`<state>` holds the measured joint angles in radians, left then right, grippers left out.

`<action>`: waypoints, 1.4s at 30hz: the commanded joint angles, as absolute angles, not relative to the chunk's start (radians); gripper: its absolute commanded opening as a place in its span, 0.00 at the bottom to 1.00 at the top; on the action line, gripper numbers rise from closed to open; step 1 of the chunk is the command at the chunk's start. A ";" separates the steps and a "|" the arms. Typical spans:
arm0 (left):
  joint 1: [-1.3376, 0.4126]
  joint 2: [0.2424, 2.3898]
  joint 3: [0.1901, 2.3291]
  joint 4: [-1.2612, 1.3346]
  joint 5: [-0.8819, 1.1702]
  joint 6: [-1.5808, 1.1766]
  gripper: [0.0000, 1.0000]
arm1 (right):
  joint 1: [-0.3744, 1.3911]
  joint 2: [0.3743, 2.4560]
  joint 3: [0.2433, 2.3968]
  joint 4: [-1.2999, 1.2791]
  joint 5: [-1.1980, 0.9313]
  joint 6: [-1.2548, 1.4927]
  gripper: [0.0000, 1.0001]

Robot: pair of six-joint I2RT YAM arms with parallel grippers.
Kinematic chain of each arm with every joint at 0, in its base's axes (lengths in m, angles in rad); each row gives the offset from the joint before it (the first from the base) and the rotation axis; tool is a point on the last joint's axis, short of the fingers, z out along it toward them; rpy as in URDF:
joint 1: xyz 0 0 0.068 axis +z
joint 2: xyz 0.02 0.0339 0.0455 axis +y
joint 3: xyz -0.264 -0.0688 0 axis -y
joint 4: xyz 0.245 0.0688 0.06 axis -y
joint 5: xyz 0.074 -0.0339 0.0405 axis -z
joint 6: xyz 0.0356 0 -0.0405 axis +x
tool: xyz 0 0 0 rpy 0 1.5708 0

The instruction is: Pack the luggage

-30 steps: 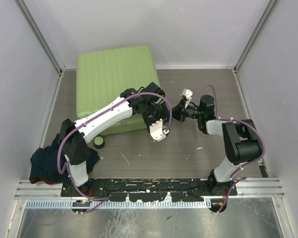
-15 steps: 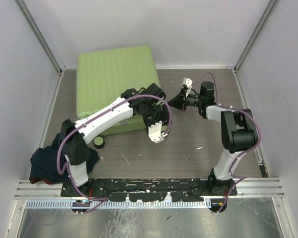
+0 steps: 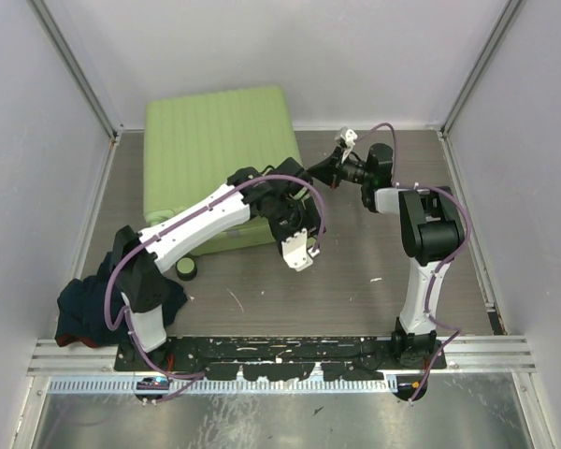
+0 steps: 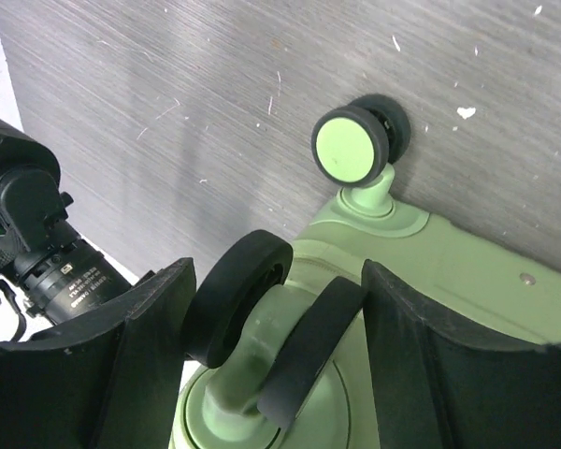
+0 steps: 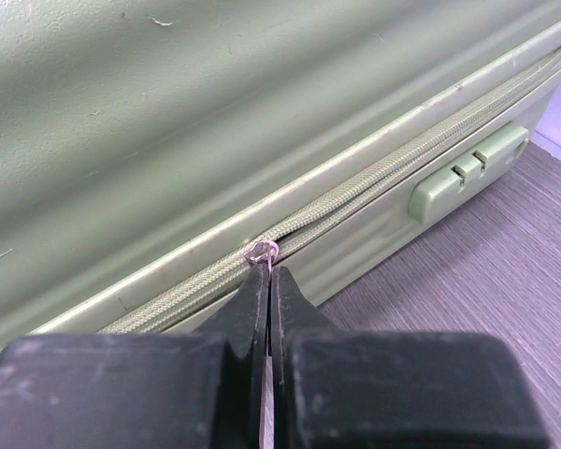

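The luggage (image 3: 213, 154) lies closed and flat at the back left, a light-green ribbed suitcase. My left gripper (image 3: 295, 232) is at its near right corner. In the left wrist view both fingers (image 4: 122, 360) press the sides of a twin black wheel (image 4: 248, 295), so the left gripper (image 4: 279, 277) is shut on it. My right gripper (image 3: 318, 172) is at the suitcase's right side. There it (image 5: 269, 273) is shut on the small metal zipper pull (image 5: 263, 251) of the green zipper (image 5: 374, 182).
A second wheel (image 4: 357, 148) stands at the neighbouring corner. A green lock (image 5: 467, 168) sits below the zipper. A dark heap of clothing (image 3: 93, 304) lies at the near left beside the left arm's base, and a small round black-and-green object (image 3: 186, 269) is nearby. Walls enclose three sides.
My right gripper has moved away from the bases, along the suitcase's right side, with the zipper pull between its fingers. The left arm has stayed put.
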<state>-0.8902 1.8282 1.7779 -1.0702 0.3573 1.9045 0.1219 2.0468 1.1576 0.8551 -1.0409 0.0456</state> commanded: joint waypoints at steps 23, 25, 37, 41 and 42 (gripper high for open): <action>-0.332 1.698 2.031 -0.776 0.515 0.024 0.98 | 0.130 1.896 1.089 0.934 -0.999 -0.004 0.00; -0.212 1.719 2.035 -0.739 0.483 -0.081 0.98 | 0.135 1.893 1.098 0.913 -1.001 -0.025 0.01; 0.248 1.825 1.971 -0.707 0.538 -0.236 0.98 | 0.173 1.864 1.136 0.748 -1.014 -0.173 0.00; 0.297 1.905 1.990 -0.726 0.660 -0.255 0.98 | 0.186 1.859 1.158 0.662 -1.039 -0.245 0.01; 0.298 1.929 2.000 -0.739 0.687 -0.253 0.98 | 0.189 1.857 1.160 0.639 -1.044 -0.261 0.01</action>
